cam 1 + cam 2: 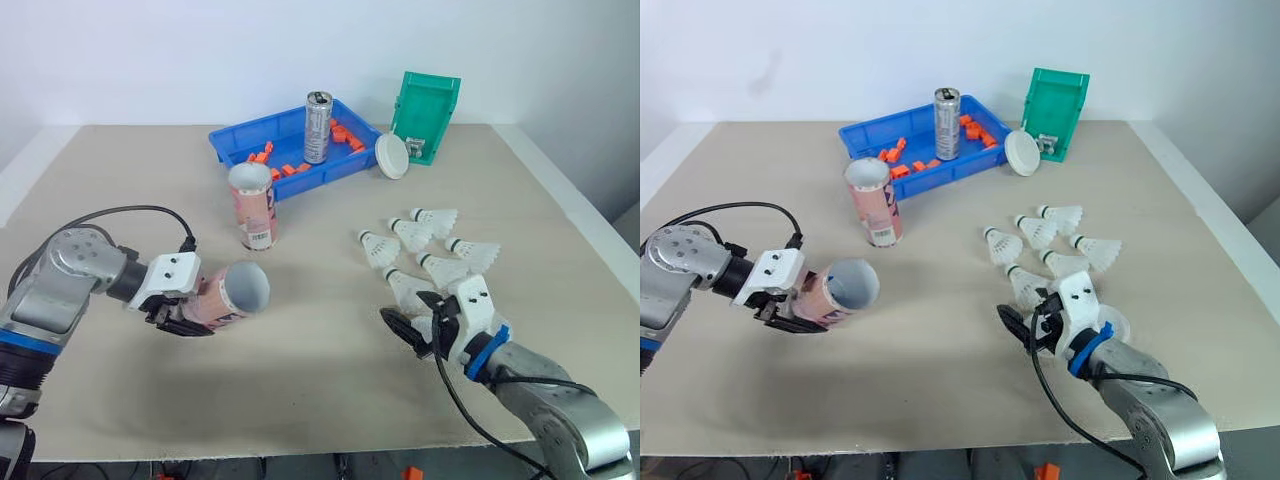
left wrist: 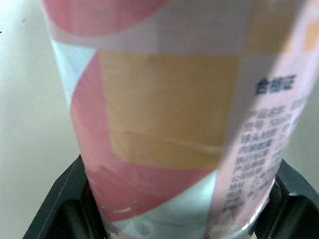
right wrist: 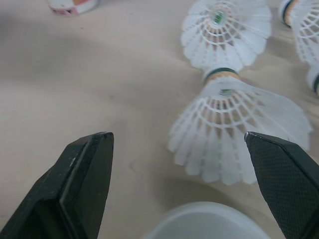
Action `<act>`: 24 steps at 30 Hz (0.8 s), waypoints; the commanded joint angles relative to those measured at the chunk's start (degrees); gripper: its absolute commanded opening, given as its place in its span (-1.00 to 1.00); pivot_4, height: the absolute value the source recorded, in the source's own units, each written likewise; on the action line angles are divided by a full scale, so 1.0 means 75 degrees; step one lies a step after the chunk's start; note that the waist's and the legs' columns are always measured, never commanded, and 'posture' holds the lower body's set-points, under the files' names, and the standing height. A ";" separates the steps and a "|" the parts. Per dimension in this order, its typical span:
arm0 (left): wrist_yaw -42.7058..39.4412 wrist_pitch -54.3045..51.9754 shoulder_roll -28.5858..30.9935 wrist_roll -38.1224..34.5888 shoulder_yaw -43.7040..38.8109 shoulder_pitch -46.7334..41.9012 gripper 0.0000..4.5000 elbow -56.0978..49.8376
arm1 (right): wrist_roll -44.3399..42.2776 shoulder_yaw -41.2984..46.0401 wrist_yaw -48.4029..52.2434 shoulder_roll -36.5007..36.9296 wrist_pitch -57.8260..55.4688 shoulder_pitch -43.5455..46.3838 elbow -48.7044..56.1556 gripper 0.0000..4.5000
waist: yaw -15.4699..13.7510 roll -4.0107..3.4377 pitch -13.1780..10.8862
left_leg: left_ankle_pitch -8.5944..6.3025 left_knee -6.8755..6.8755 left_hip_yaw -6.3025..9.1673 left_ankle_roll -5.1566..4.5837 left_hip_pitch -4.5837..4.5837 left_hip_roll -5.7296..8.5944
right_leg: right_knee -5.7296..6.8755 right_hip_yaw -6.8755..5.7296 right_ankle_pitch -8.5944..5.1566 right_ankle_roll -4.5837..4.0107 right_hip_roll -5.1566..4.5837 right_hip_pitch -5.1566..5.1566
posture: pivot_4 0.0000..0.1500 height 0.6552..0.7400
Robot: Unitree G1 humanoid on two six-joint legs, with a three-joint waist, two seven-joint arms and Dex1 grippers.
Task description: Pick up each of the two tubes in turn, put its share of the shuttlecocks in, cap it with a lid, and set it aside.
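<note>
My left gripper [image 1: 183,314] is shut on a pink tube [image 1: 232,293], held tilted just above the table with its open mouth turned to the right. Its printed wall [image 2: 164,114] fills the space between the black fingers. A second pink tube [image 1: 252,205] stands upright behind it. Several white shuttlecocks [image 1: 432,250] lie at the right. My right gripper [image 1: 413,327] is open just in front of the nearest shuttlecock [image 3: 239,134], which lies between and beyond its fingertips. A white lid [image 3: 209,221] lies under this gripper. Another white lid [image 1: 392,156] leans on the blue tray.
At the back stands a blue tray [image 1: 232,140] holding orange pieces and a silver can [image 1: 318,126]. A green bin [image 1: 428,115] stands to its right. The table's edge runs along the right, close to the shuttlecocks.
</note>
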State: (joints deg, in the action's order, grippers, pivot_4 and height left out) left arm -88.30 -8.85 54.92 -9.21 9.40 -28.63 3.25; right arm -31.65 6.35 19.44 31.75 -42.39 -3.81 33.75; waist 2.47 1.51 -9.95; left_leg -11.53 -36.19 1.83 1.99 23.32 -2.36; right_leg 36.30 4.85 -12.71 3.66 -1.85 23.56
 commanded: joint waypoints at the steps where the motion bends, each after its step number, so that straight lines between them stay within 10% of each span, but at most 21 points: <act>1: -0.0136 0.0010 -0.0038 0.0061 0.0316 0.0192 0.47 -0.0230 | 0.0320 -0.0086 -0.0080 -0.0117 0.0244 0.0279 -0.0125 1.00 | 0.0001 -0.0001 0.0001 | 0.0000 0.0000 0.0000 0.0000 0.0000 0.0000 | 0.0000 0.0000 0.0000 0.0000 0.0001 0.0000 | 1.00 1.00; 5: -0.0065 -0.0033 -0.0096 0.0053 0.0334 0.0239 0.45 -0.0354 | 0.0718 -0.0193 -0.0248 -0.0219 0.0360 0.0373 -0.0406 0.78 | 0.0006 -0.0008 0.0004 | 0.0000 0.0000 0.0000 -0.0001 -0.0001 -0.0002 | 0.0000 0.0002 0.0000 0.0000 0.0003 0.0000 | 1.00 1.00; 15: 0.0055 -0.0069 -0.0253 0.0069 0.0404 0.0176 0.45 -0.0354 | 0.0736 0.0220 0.0104 -0.0078 0.0276 0.0175 -0.0254 -0.69 | 0.0005 -0.0014 0.0007 | -0.0002 -0.0001 0.0000 -0.0004 -0.0001 -0.0002 | 0.0000 0.0009 -0.0001 0.0000 0.0008 -0.0003 | 1.00 1.00; 24: 0.0068 0.0003 -0.0446 0.0124 0.0440 0.0111 0.45 -0.0188 | 0.0147 0.0504 0.1061 0.0457 0.0284 0.0273 0.0653 -0.69 | -0.0001 -0.0021 0.0010 | -0.0002 -0.0003 0.0001 -0.0004 -0.0002 0.0001 | 0.0000 0.0020 -0.0002 0.0002 0.0016 -0.0007 | 1.00 1.00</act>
State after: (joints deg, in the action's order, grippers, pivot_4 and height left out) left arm -87.42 -8.83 52.44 -8.55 10.51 -28.27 1.64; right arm -28.94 7.84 26.03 34.28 -41.06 -3.08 35.82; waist 2.46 1.35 -9.87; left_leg -11.55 -36.24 1.84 1.96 23.31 -2.36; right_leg 36.30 5.03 -12.72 3.68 -1.72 23.49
